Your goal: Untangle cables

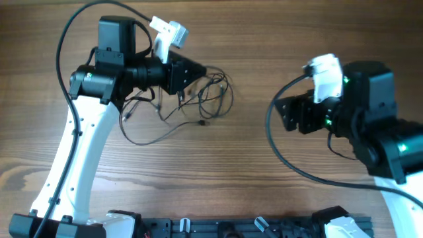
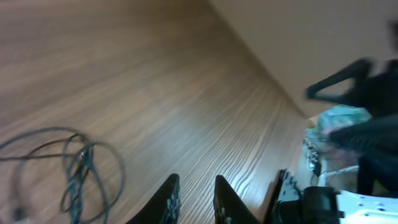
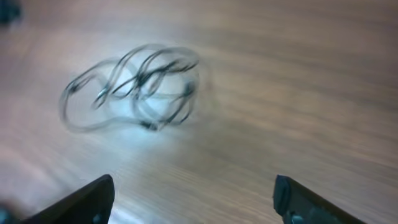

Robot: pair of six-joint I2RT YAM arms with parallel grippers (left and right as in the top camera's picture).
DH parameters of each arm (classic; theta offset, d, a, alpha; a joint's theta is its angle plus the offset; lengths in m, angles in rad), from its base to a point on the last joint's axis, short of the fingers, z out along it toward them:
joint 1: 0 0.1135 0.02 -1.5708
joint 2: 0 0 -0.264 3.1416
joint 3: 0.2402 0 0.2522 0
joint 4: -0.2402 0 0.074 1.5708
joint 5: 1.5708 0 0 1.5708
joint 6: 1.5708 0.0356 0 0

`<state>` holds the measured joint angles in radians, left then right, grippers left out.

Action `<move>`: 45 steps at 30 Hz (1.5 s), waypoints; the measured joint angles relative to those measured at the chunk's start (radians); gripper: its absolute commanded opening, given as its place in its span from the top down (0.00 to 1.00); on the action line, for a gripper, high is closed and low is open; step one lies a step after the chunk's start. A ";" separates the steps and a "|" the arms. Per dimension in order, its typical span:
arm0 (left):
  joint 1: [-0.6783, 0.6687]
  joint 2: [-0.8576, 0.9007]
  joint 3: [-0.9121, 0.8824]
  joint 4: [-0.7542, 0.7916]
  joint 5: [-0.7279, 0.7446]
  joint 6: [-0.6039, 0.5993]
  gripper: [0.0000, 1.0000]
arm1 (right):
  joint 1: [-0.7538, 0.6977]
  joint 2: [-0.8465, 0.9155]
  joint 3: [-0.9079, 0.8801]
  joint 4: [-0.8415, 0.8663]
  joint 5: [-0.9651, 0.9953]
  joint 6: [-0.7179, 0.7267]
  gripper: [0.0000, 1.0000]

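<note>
both hands released, cables lying loose by the left one

the left hand point(image 1: 197, 74) hangs over the desk point(image 1: 264, 39) with its fingers a small way apart. in its own wrist view, the left hand point(image 2: 194, 186) shows bare wood in the narrow gap and nothing gripped. the cables point(image 1: 210, 87) lie in a loose tangle of thin dark loops just under and past this hand's tip. a few strands trail back below its wrist. from the left wrist camera, the cables point(image 2: 78, 168) sit off to the left of the fingers, flat on the desk point(image 2: 155, 74) and apart from them. one wide loop rings a tighter knot of strands. i cannot tell whether any strand touches the hand. a thick black cord point(image 1: 63, 46) arches from the left arm and is not part of the tangle.

the right hand point(image 1: 281, 112) is well apart from the tangle, its tip turned toward it across open wood. its own view is blurred, but the right hand point(image 3: 193, 193) has its two fingers spread wide at the lower corners, with nothing between them. ahead of this hand and a little to the left, the cables point(image 3: 143, 81) show as a smeared bunch of overlapping loops on the desk point(image 3: 298, 93). their plugs are too blurred to pick out.
</note>
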<state>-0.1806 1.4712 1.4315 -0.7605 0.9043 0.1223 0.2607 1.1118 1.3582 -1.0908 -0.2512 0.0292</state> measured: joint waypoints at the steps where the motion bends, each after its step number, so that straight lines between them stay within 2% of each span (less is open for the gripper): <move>1: 0.000 0.000 0.000 0.004 0.013 -0.004 0.81 | 0.000 0.010 0.000 -0.010 -0.023 -0.019 0.10; 6: 0.000 0.000 0.000 -0.003 -0.034 -0.054 0.85 | 0.000 0.061 0.000 -0.042 -0.083 -0.071 0.09; 14: 0.000 0.000 0.000 -0.013 -0.410 -0.278 0.88 | 0.005 0.220 -0.002 -0.033 -0.141 -0.088 0.09; 20: 0.000 -0.004 0.000 -0.028 -0.551 -0.353 0.87 | 0.079 0.397 -0.004 0.086 -0.165 -0.102 0.05; 26: 0.000 -0.019 0.000 -0.103 -0.594 -0.373 0.89 | 0.173 0.550 -0.010 0.281 -0.178 -0.101 0.06; 28: 0.000 -0.023 0.000 -0.135 -0.600 -0.375 0.89 | 0.187 0.595 -0.011 0.377 -0.181 -0.060 0.12; 34: 0.000 -0.024 0.000 -0.188 -0.608 -0.376 0.89 | 0.209 0.673 -0.014 0.642 -0.207 0.114 0.14; 41: 0.000 -0.026 0.000 -0.178 -0.637 -0.374 0.91 | 0.291 0.761 -0.014 0.785 -0.228 0.243 0.20; 45: 0.000 -0.043 0.000 -0.178 -0.696 -0.372 0.91 | 0.322 0.797 -0.014 0.798 -0.228 0.266 0.20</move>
<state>-0.1806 1.4281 1.4315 -0.9382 0.2085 -0.2497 0.5823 1.9087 1.3445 -0.2932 -0.4793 0.2951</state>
